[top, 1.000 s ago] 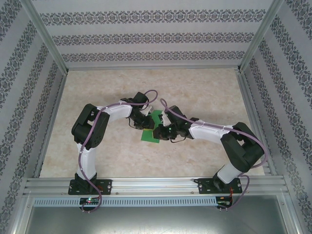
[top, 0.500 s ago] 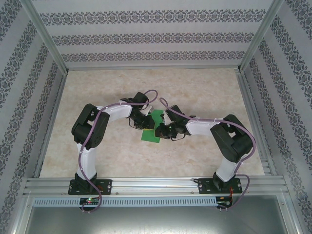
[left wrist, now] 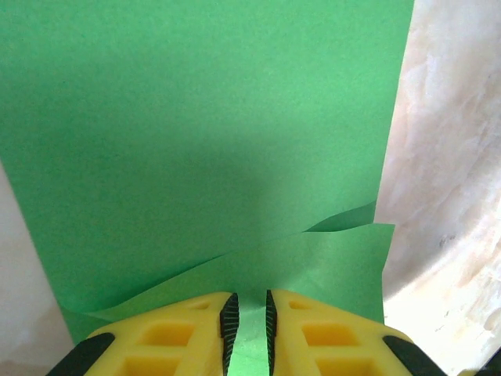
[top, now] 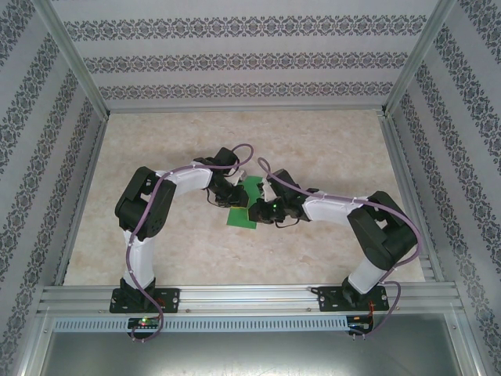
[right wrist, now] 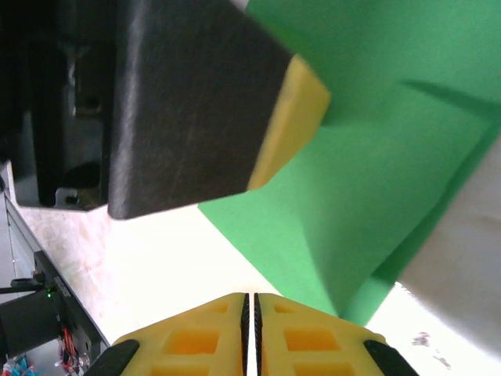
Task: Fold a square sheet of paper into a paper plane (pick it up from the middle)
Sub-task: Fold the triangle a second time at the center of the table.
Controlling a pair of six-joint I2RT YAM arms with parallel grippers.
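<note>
The square sheet of paper (top: 241, 218) is bright green and lies folded over on itself mid-table, between the two arms. In the left wrist view the paper (left wrist: 196, 117) spreads flat, with a loose folded flap (left wrist: 329, 258) lifting near the fingertips. My left gripper (left wrist: 246, 317) (top: 229, 200) rests low over the sheet with its jaws a narrow gap apart, and green shows through the gap. My right gripper (right wrist: 250, 309) (top: 254, 210) is shut with nothing in it, just off the sheet's edge. In front of it the paper (right wrist: 376, 180) rises along a crease under a left finger (right wrist: 290, 117).
The marble-patterned table top (top: 313, 141) has free room all round the sheet. Patterned walls close off three sides. An aluminium rail (top: 250, 296) with the arm bases runs along the near edge.
The right arm's elbow swung inward and then back out, while its gripper stayed at the paper's right edge. The left arm and the paper have not moved.
</note>
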